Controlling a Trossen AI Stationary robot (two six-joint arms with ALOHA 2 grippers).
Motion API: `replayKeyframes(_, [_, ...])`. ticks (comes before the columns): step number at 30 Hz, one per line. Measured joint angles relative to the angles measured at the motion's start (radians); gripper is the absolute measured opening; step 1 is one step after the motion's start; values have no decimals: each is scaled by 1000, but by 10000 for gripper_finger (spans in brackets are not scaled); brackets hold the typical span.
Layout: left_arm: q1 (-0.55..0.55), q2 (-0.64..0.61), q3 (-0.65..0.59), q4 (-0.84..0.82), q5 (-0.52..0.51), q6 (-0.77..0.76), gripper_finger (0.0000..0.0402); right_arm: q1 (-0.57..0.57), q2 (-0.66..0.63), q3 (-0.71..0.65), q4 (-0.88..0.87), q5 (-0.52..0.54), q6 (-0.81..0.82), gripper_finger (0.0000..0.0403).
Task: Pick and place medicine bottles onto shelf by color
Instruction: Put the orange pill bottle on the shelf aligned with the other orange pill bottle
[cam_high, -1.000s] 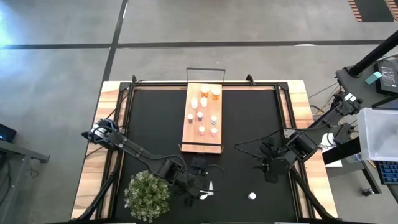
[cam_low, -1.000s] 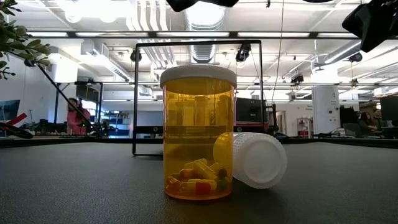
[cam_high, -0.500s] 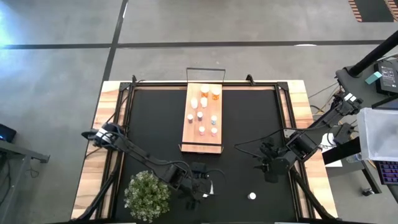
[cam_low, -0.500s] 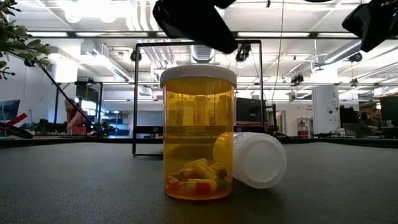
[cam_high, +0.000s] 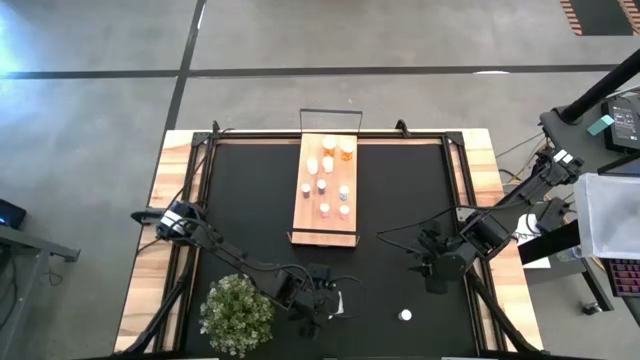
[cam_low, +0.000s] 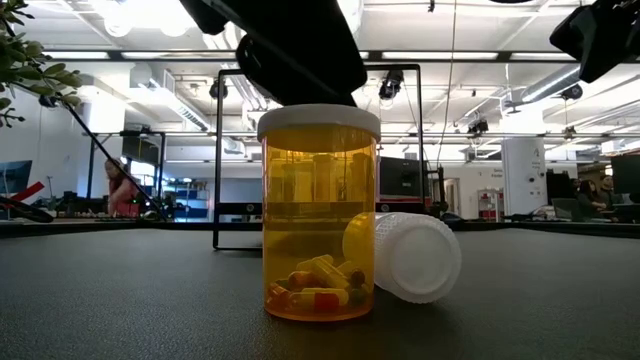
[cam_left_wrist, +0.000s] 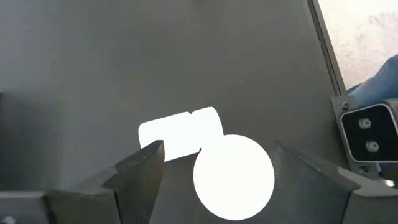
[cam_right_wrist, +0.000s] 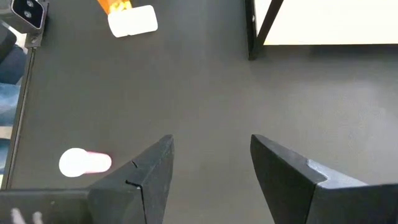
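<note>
An orange medicine bottle (cam_low: 320, 215) with a white cap (cam_left_wrist: 233, 177) stands upright on the black mat near the table's front edge. A white bottle (cam_low: 405, 255) lies on its side against it. My left gripper (cam_left_wrist: 217, 152) hangs open just above the orange bottle, pointing steeply down, one finger on either side of the cap with a gap on both sides. My right gripper (cam_right_wrist: 211, 165) waits open above the mat at the front right. A pink bottle (cam_right_wrist: 84, 163) lies near the front edge. The wooden shelf (cam_high: 310, 225) at the far middle carries several bottles.
A potted plant (cam_high: 238, 310) stands at the front left, close to my left arm. The shelf's black wire frame (cam_low: 218, 160) rises behind the two bottles. Bare mat (cam_high: 240, 200) lies to the left and right of the shelf.
My left gripper has come down and a little toward the table's right edge, onto the orange bottle. In the low view it has dropped from the picture's top to just over the cap. The bottles have not moved.
</note>
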Motion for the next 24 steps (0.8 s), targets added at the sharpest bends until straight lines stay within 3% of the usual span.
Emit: replayKeyframes(24, [-11, 5, -41, 9, 38, -55, 280, 0, 0, 0, 0, 0, 0, 203])
